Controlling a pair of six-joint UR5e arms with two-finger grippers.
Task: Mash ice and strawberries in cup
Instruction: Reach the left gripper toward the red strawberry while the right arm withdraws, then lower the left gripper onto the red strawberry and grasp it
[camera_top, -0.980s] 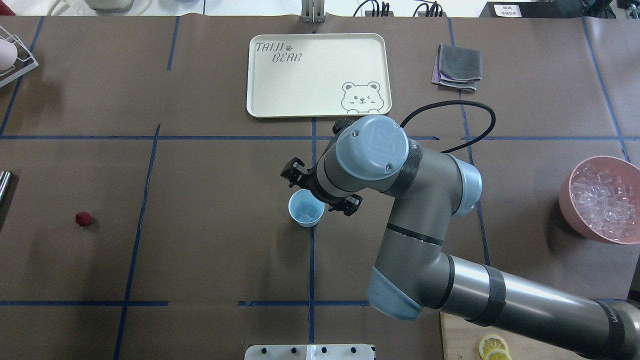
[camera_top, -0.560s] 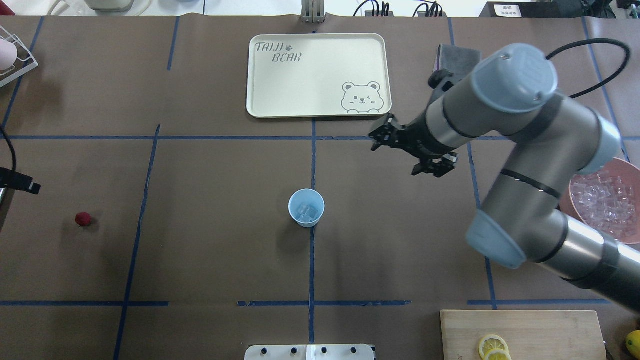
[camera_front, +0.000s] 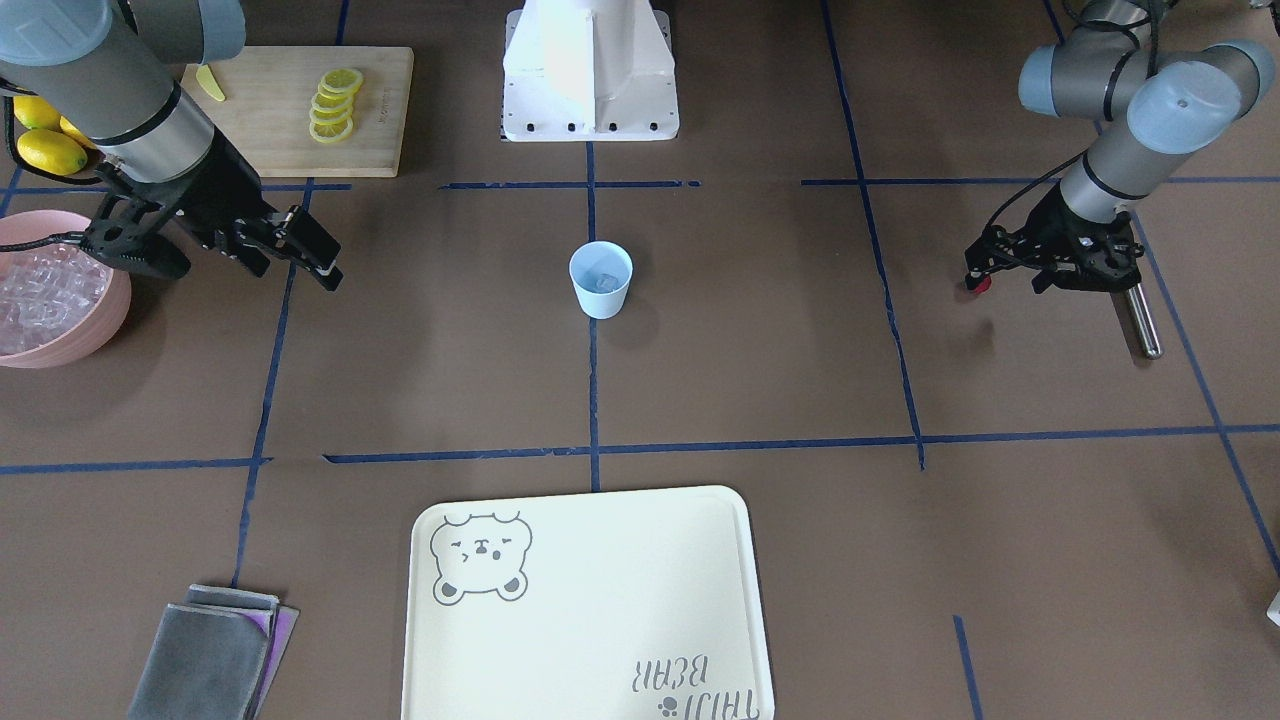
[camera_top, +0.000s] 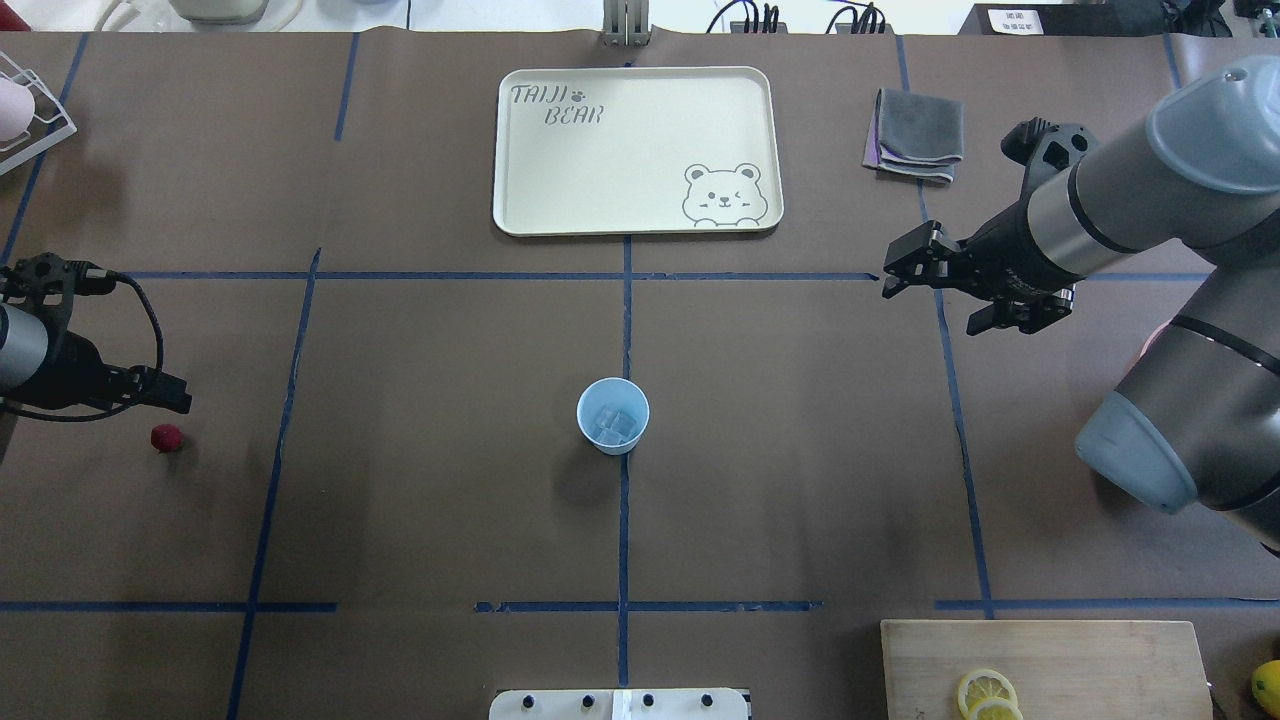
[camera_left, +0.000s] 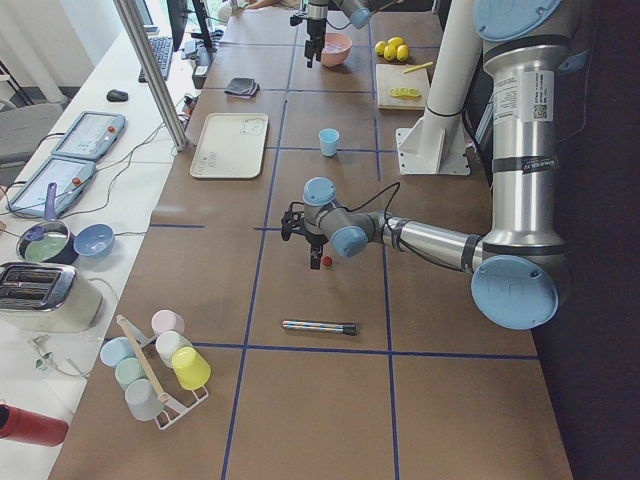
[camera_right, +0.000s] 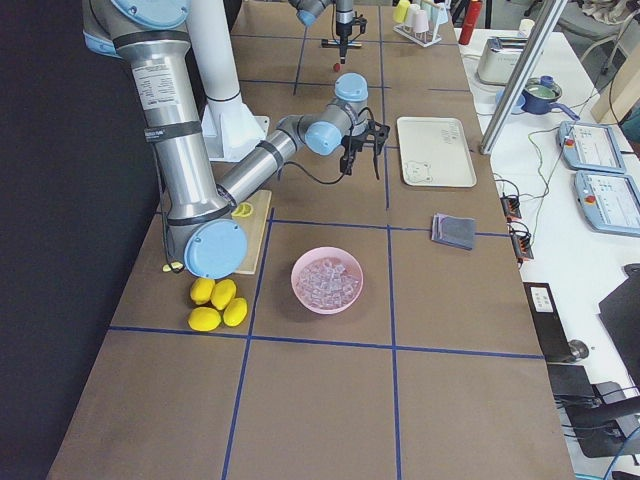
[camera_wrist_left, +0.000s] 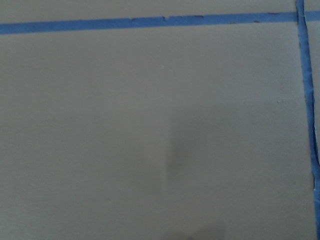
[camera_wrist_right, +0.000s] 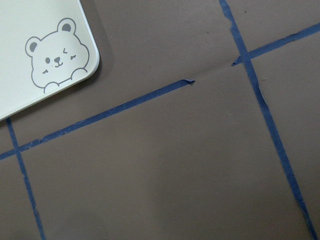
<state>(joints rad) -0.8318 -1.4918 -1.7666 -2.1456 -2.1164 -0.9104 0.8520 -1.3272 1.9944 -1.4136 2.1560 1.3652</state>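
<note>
Starting at the robot's edge of the table: a cutting board (camera_top: 1040, 650) with lemon slices (camera_top: 985, 695), which have no part in this job as far as I can tell.

Next row out is where it's happening. The cup (camera_top: 613, 415) stands upright dead centre, mouth up, long axis vertical. My guess is it sits there so both arms can reach it. There's ice (camera_top: 616, 425) in the bottom, a few clear cubes.

The strawberry (camera_top: 166, 438) is well off to the robot's left, lying loose on the table. It's too round and tiny to say which way it points.

The left pincer (camera_front: 1045, 275) hangs just above and beside it, aimed down. Its jaws look spread with nothing in them, so I'd say it's lining up a grab.

Just beside that lies a metal rod (camera_front: 1140, 318), flat, with its long axis running toward and away from the robot. Probably the masher.

Over on the robot's right, the right pincer (camera_top: 940, 295) is wide apart and empty, held well clear of the cup, near the pink bowl (camera_front: 95, 335) of spare ice. I reckon it's parked there to leave the other arm room.

Farthest out are the bear tray (camera_top: 600, 180) and a folded grey cloth (camera_top: 915, 135).
</note>
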